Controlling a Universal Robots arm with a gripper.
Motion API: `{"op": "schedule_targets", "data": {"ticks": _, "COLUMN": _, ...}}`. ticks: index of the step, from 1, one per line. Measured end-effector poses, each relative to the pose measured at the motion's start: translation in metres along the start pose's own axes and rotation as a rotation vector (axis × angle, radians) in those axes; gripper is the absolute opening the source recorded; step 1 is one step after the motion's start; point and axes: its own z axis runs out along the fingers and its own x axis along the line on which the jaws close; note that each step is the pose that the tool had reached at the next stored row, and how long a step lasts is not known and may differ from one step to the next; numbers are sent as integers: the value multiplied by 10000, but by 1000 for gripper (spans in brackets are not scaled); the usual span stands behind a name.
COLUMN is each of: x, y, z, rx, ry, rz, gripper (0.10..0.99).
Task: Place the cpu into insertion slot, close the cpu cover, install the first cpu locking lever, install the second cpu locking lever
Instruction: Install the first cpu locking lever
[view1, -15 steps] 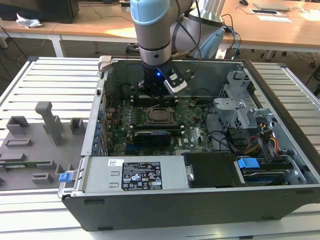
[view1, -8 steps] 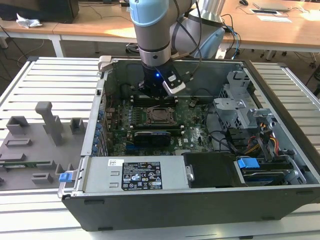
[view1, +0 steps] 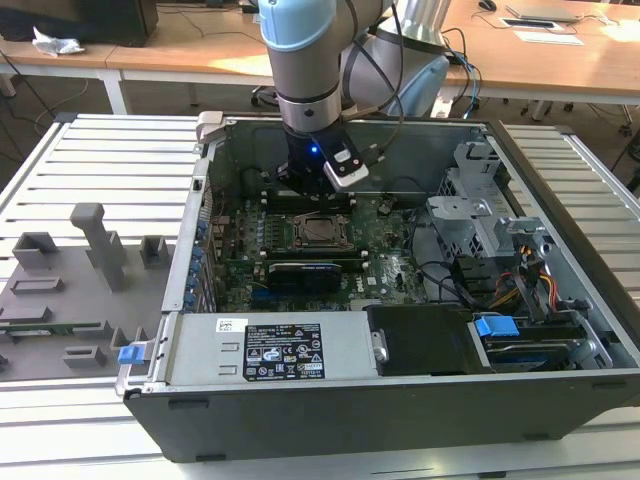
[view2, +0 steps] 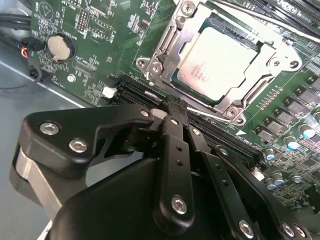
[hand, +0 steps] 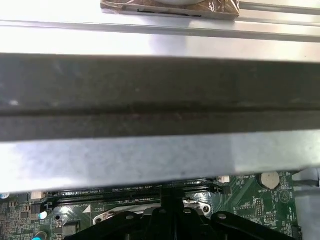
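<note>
while i watch the second wrist view, the gripper (view2: 173, 106) hangs with its fingers pinched together, nothing i can make out between them, just beside the insertion slot (view2: 231, 113). the cpu (view2: 217, 62) sits in that slot, with the cpu cover (view2: 169, 47) lying flat around it.

Long pale wooden desks (view1: 180, 55) at rear; slatted white metal bench (view1: 100, 160) in front; bright even light.

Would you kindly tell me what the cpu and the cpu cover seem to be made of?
The cpu: probably metal-topped, matte pale silver-grey, softly reflecting light. The cpu cover: likely thin stamped steel, shinier, with bright glints on its edges.
</note>
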Motion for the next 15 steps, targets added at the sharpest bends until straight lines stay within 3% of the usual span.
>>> {"op": "schedule_targets", "data": {"ticks": 4, "x": 4, "y": 41, "z": 12, "rx": 26, "ry": -15, "rz": 101, "gripper": 106}}
{"op": "schedule_targets", "data": {"ticks": 15, "x": 13, "y": 78, "z": 50, "rx": 238, "ry": -103, "rz": 692, "gripper": 106}}
